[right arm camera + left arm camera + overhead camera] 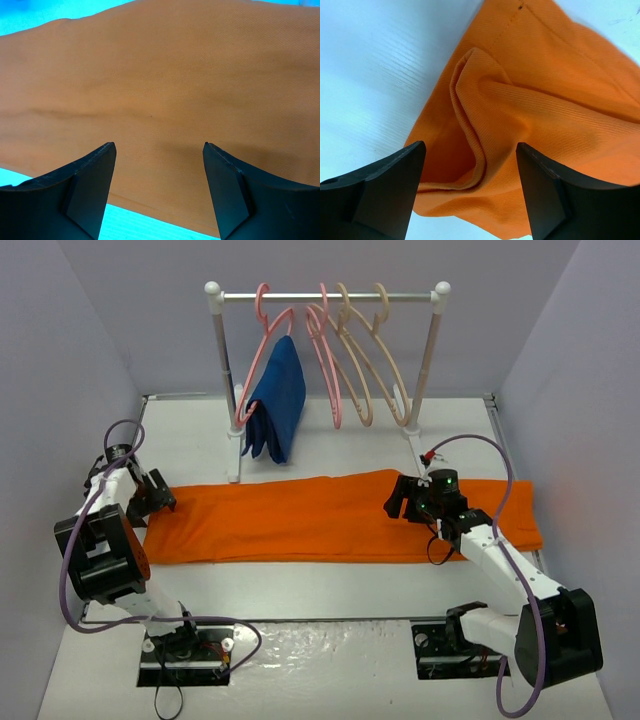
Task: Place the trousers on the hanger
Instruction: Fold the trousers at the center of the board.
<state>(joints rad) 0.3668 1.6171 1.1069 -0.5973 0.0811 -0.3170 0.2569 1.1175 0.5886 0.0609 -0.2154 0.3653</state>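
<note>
The orange trousers [320, 520] lie flat across the table, left to right. My left gripper [158, 497] is open at their left end, where the cloth [520, 120] is folded into a ridge between my fingers [390, 185]. My right gripper [405, 498] is open over the trousers' right half, above smooth cloth [160, 90]. The cream-beige hangers [385, 355] hang on the rack at the back right, apart from both grippers.
A white rack [325, 298] stands at the back. It holds a pink hanger [262, 360] carrying a dark blue garment [280, 400], another pink hanger [328, 365] and two beige ones. Walls close in the left, right and back.
</note>
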